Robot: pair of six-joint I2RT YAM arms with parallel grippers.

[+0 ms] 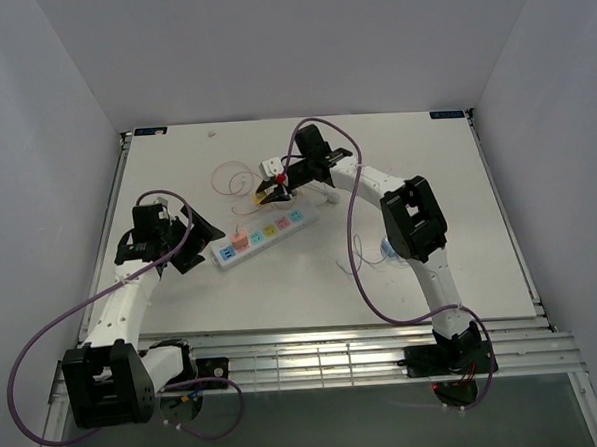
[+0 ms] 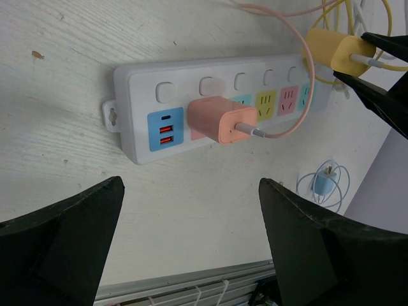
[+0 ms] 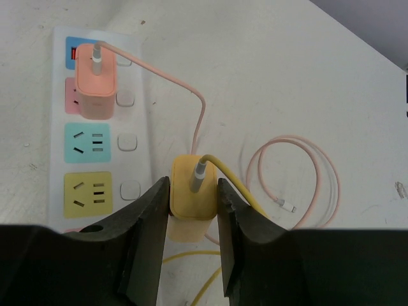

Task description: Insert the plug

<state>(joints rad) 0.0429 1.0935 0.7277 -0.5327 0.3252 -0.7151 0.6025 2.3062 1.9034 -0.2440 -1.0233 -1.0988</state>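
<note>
Two claws are sharing this scene, and we are starting with the right claw, which is pinching the yellow plug by its flat sides at a narrow setting. We are holding that plug just beside the power strip, off its switch edge and not over any socket. Its prongs are hidden, but the plug is lifted clear of the surface. Seen from overhead, the strip's long axis is running diagonally from near-left to far-right, and our claw is sitting on its far side. The yellow socket and teal socket are lying nearest, both unoccupied. We are judging that the plug needs to shift sideways over one of them, prongs matching the slots, before pressing in. Farther along, the pink plug is already filling its socket next to the USB ports. Our left claw is hanging wide apart and empty by the strip's USB end, near enough to steady it, though the right arm is clearly closer to the job.
</note>
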